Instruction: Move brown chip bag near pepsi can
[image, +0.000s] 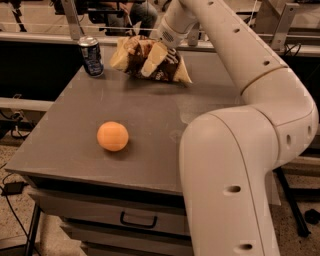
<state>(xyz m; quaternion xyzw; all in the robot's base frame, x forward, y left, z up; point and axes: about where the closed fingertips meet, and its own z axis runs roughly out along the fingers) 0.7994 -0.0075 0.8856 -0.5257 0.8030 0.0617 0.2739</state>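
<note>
Scene: we look across a grey table (150, 112) at its far edge, where the task's two things stand.
Gripper: we place the gripper (152, 56) at the far edge of the table, reaching down from the white arm (240, 50) onto the top of the bag.
Fingers: one pale finger (151, 61) lies across the bag's front, and we read the pair as wide open at the bag's crumpled upper middle.
Brown chip bag: the brown chip bag (165, 71) sits at the far edge, tilted, with its left cream end nearest the can; whether its underside touches the table we cannot tell.
Pepsi can: the pepsi can (91, 56) stands upright at the far left corner, just beside the bag's left end but apart from it.
Orange ball: the orange ball (112, 136) rests alone at the table's middle left, well apart from both.
Done: we judge the carry finished, since bag and can are already close neighbours.
Left: we judge that withdrawing the arm is what is left.
</note>
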